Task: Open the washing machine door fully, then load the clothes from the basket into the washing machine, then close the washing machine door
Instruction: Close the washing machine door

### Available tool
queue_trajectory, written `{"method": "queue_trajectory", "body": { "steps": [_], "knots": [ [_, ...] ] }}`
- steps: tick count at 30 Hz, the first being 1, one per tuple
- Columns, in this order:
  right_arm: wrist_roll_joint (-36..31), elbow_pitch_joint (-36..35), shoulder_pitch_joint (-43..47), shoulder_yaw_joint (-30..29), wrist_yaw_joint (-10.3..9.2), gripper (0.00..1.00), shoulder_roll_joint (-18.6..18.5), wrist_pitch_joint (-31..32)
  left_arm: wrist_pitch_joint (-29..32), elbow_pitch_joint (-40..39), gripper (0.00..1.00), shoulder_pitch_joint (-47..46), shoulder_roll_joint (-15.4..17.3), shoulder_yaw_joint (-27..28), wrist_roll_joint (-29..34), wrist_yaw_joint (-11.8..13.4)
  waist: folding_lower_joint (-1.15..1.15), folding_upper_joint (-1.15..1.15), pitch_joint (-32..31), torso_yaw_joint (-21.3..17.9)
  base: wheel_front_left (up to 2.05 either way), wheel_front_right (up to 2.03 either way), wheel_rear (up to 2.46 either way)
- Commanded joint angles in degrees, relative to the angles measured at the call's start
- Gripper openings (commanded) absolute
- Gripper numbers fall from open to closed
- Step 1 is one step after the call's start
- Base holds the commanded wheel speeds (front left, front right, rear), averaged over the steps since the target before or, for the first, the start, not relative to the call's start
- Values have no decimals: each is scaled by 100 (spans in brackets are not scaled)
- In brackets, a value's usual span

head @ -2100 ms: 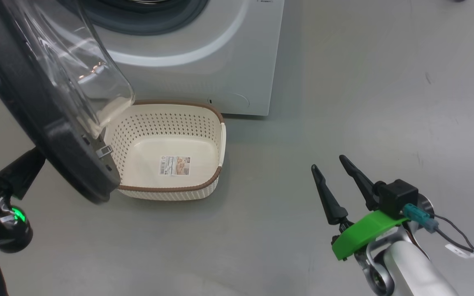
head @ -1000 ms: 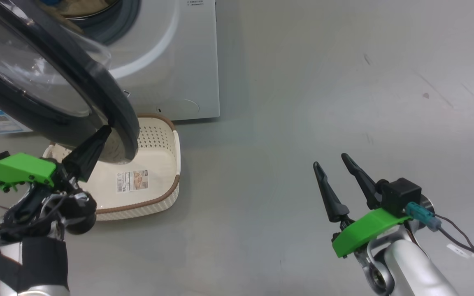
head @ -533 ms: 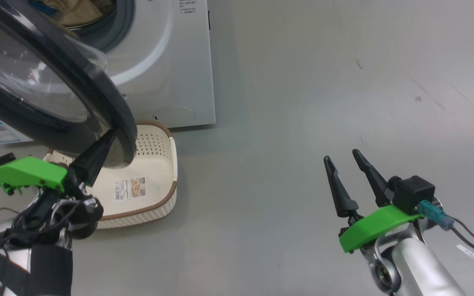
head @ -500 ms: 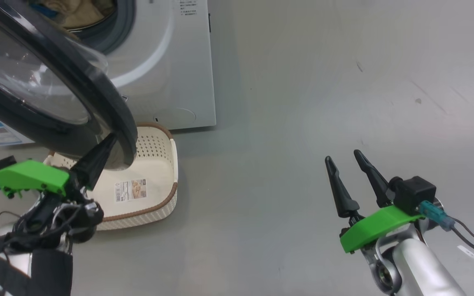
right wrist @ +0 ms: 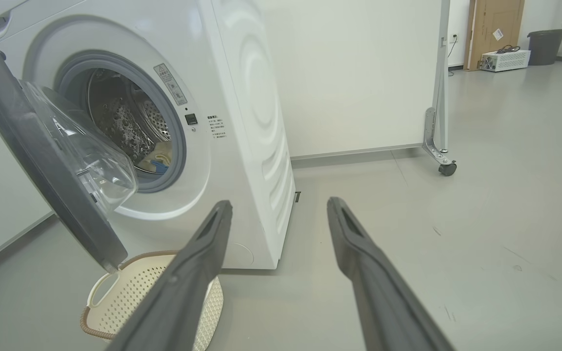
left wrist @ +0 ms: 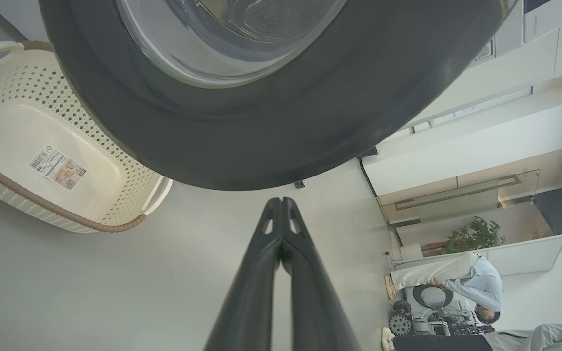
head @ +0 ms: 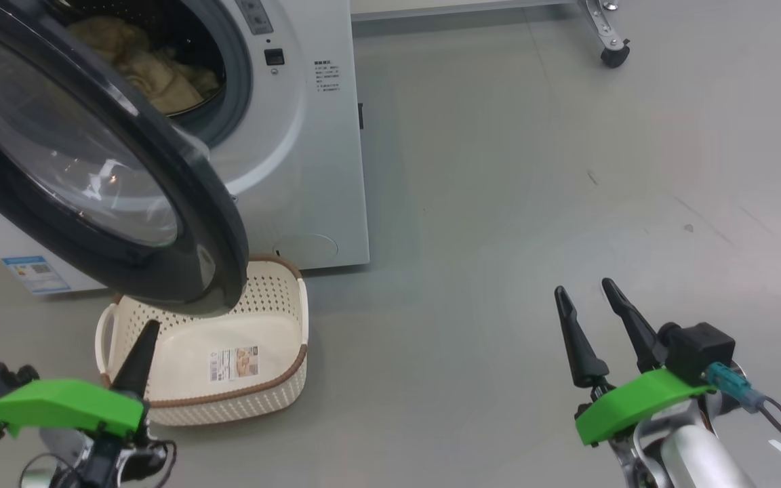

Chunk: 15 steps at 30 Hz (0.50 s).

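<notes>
The washing machine stands at the upper left, and cream-yellow clothes lie in its drum. The washing machine door hangs half open, its black rim over the basket, which has nothing in it but its label. My left gripper is shut on nothing, just below the door rim and apart from it; in the left wrist view the gripper points at the rim's lower edge. My right gripper is open over bare floor, far right of the machine. The right wrist view has the door, the drum's clothes and the basket.
A blue sticker is low on the machine's front. A white panel on castors stands behind the machine's right side, its wheel at the top of the head view. A person stands bent over far off. Grey floor spreads to the right.
The head view has tilted up, so the drum and clothes now show. My left gripper has come off the door rim and moved away, in front of the basket. The right gripper stays open.
</notes>
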Motion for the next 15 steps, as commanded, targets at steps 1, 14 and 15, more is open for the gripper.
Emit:
{"method": "queue_trajectory", "body": {
  "steps": [1, 14, 15],
  "knots": [
    [-36, -211, -105, 91, 20, 100, 24, -38, -277, -268, 0, -75, 264, 40, 137, -39, 1, 0, -70, 38, 0, 0, 0],
    [-51, -259, 43, 71, 20, 100, 24, -38, -2712, 220, 0, 344, 1196, -1228, 1707, -39, 1, 0, -252, 288, 0, 0, 0],
    [-43, -256, 53, 82, 20, 100, 24, -38, -2737, 310, 0, 330, 1186, -1207, 1914, -39, 1, 0, -264, 309, 0, 0, 0]
  ]
}}
